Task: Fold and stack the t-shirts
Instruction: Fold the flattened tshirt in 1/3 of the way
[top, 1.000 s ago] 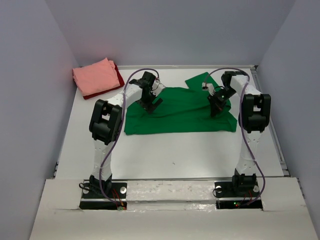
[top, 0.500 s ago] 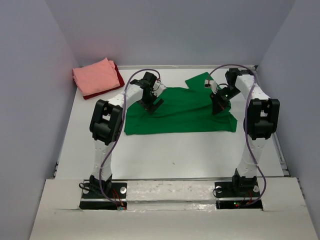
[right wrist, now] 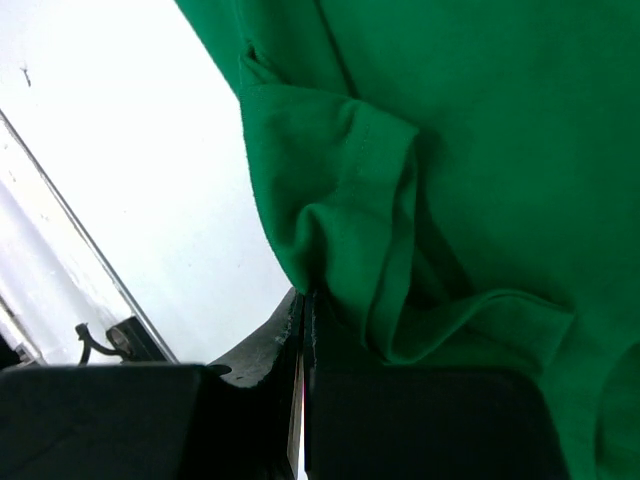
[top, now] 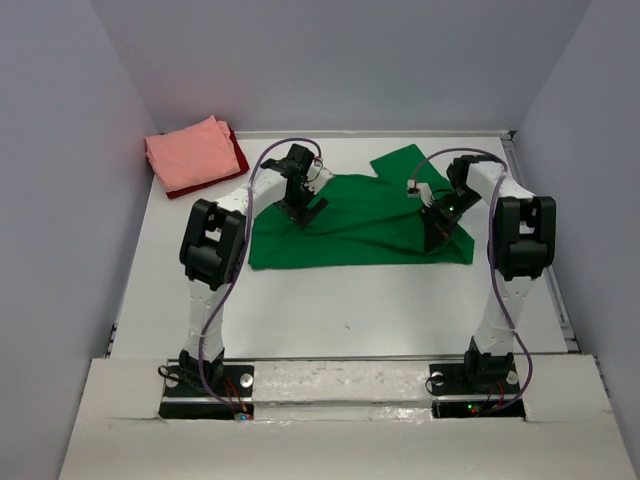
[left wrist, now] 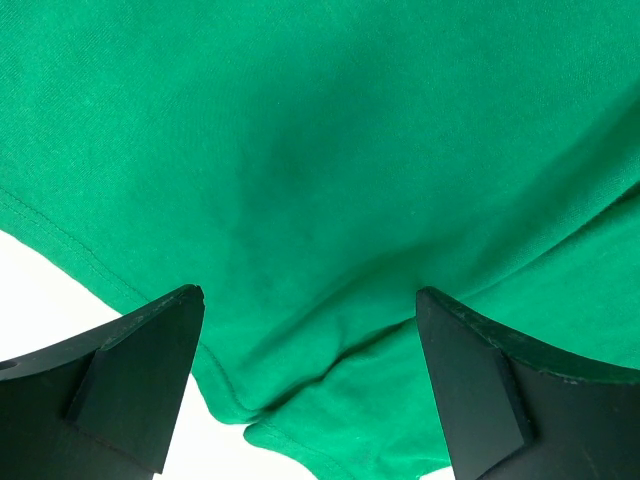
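1. Green t-shirt (top: pixel 360 225), top view: it is laid flat across the far middle of the table (top: pixel 350 310), with one sleeve sticking out at the far right. The left gripper (top: pixel 303 208) is held over its far left part. The right gripper (top: pixel 437 232) is set low at its right edge. A folded pink t-shirt (top: pixel 190 152) is stacked on a dark red t-shirt (top: pixel 240 155) in the far left corner, well apart. Nothing lies between.
2. Left wrist view: the green t-shirt (left wrist: pixel 330 150) fills the frame, with a hem and a soft ridge below. The left gripper (left wrist: pixel 310 390) is spread wide with nothing held.
3. Right wrist view: the right gripper (right wrist: pixel 305 340) is pressed together, and a bunched fold of the green t-shirt (right wrist: pixel 480 150) appears pinched in it. Bare table (right wrist: pixel 150 150) and its raised edge are seen alongside.
4. Step judged: first fold of the green shirt. The left side should be gripped at a matching point before lifting, so the cloth is carried over evenly. The raised edge near the right arm is to be avoided.
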